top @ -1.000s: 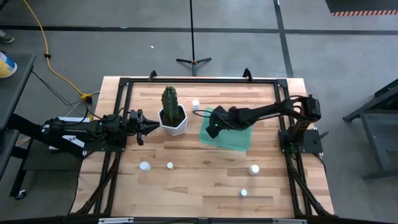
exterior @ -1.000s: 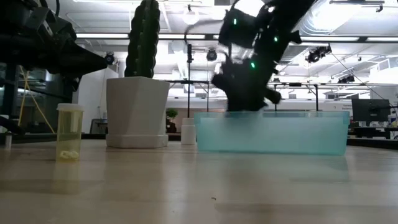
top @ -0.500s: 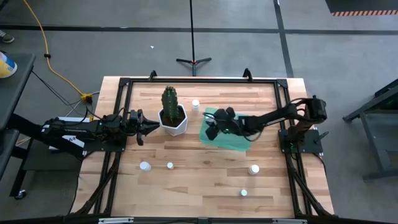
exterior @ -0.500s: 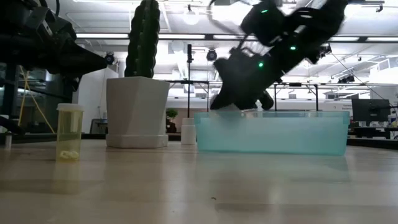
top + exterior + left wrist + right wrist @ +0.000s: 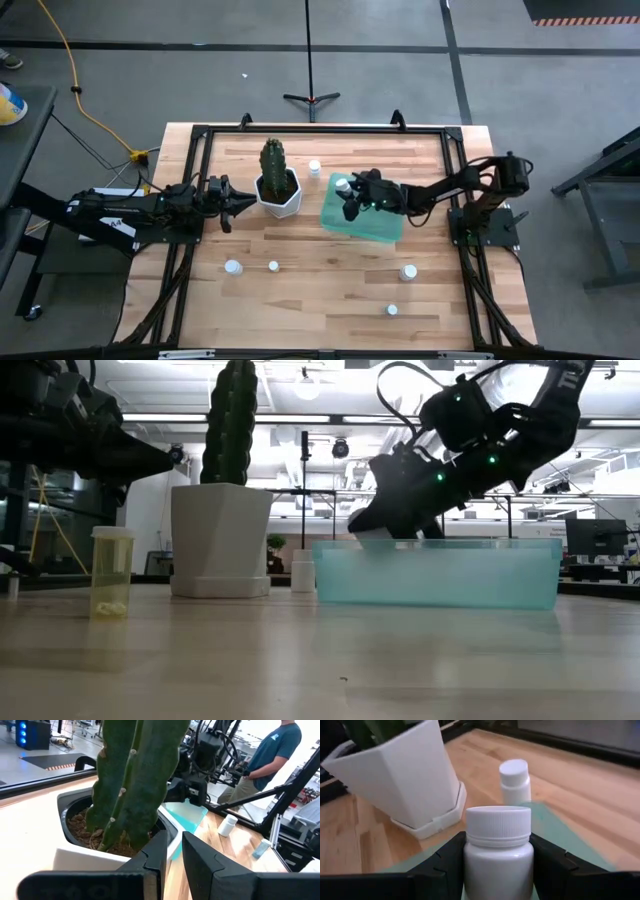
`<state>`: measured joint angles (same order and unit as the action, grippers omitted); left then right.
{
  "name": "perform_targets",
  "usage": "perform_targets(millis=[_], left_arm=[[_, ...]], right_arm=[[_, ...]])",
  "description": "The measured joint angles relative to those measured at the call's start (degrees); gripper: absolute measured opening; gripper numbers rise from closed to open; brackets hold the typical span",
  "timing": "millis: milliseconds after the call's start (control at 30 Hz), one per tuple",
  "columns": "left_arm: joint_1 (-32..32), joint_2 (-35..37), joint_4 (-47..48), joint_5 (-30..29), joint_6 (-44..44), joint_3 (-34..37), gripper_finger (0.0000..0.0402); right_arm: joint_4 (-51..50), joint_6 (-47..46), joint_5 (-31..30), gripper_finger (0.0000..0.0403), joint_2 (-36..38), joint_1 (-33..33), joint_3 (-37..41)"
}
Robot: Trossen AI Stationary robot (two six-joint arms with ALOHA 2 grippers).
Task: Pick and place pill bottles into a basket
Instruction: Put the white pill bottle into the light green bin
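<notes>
My right gripper (image 5: 347, 194) is over the left end of the teal basket (image 5: 372, 222), shut on a white pill bottle (image 5: 342, 185). In the low view the gripper (image 5: 375, 528) is just above the basket's rim (image 5: 440, 544). Another white bottle (image 5: 314, 167) stands on the table beyond the basket and also shows in the right wrist view (image 5: 514, 779). Several more bottles stand on the near half of the table, among them two on its left (image 5: 233, 267) (image 5: 273, 266) and two on its right (image 5: 408, 271). My left gripper (image 5: 240, 201) is partly open and waits beside the white cactus pot (image 5: 279, 195). My right gripper pinches the white bottle's body just below its ribbed cap (image 5: 497, 851) between its two fingers (image 5: 547, 862). The fingers come from the table's right, slanting down toward the left. The bottle sits over the basket's left end, at about rim height.
The white faceted pot with the cactus (image 5: 222, 540) stands just left of the basket. A translucent yellowish bottle (image 5: 111, 572) stands near the low camera. A person (image 5: 272, 757) stands beyond the table. A black frame (image 5: 320, 128) runs round the table's edges.
My right gripper has tipped from pointing steeply down into the basket to a flatter slant and has risen a little. Its wrist has drawn back toward the table's right edge. The white bottle now shows at its fingertips over the basket's left end.
</notes>
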<state>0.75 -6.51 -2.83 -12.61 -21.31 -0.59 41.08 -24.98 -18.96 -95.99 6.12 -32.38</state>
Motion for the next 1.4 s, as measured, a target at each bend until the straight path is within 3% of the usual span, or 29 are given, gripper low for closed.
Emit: perform_targets(millis=[233, 500, 833, 1400], left_arm=[[0.0, 0.0, 0.0, -0.3, 0.0, 0.0, 0.0097], [0.0, 0.0, 0.0, -0.3, 0.0, 0.0, 0.0097], [0.0, 0.0, 0.0, -0.5, -0.1, 0.0, 0.0097], [0.0, 0.0, 0.0, -0.6, -0.3, 0.0, 0.0097]], right_arm=[[0.8, 2.5, 6.1, 0.0168, -0.6, 3.0, 0.0], [14.7, 4.3, 4.9, 0.0168, -5.3, 4.9, -0.2], [24.4, 6.3, 3.0, 0.0168, -13.0, 4.8, -0.6], [25.6, 12.0, 3.1, 0.0185, -13.9, 2.7, -0.6]])
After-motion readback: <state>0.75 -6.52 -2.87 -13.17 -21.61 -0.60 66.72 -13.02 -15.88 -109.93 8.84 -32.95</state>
